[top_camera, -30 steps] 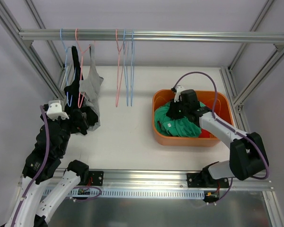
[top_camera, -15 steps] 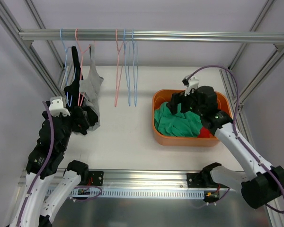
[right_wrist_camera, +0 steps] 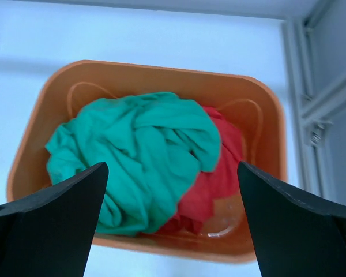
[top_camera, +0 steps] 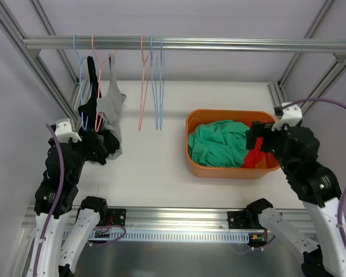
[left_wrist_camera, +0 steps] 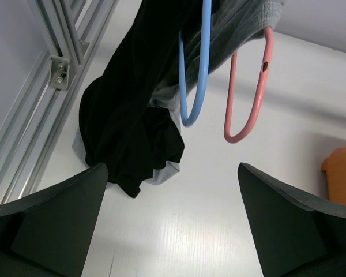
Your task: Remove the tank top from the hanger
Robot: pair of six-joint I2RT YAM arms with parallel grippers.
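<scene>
A black tank top [top_camera: 91, 98] hangs on a blue hanger [top_camera: 79, 75] at the left end of the rail. Beside it a grey tank top [top_camera: 111, 107] hangs on a pink hanger [top_camera: 96, 57]. My left gripper [top_camera: 101, 149] is open in front of their lower parts and touches neither. In the left wrist view the black tank top [left_wrist_camera: 132, 115], the blue hanger loop [left_wrist_camera: 191, 98] and the pink hanger loop [left_wrist_camera: 248, 109] hang ahead of the open left gripper [left_wrist_camera: 172, 170]. My right gripper [top_camera: 255, 138] is open and empty above the bin's right side.
An orange bin [top_camera: 219, 171] at the right holds a green garment [top_camera: 219, 144] and a red one [top_camera: 255, 156]; the right wrist view looks down on the bin [right_wrist_camera: 161, 72]. Three bare hangers [top_camera: 153, 86] hang mid-rail [top_camera: 219, 44]. Frame posts stand at both sides.
My right gripper opened, let the green garment fall into the bin, and drew back to the right. The left arm barely moved.
</scene>
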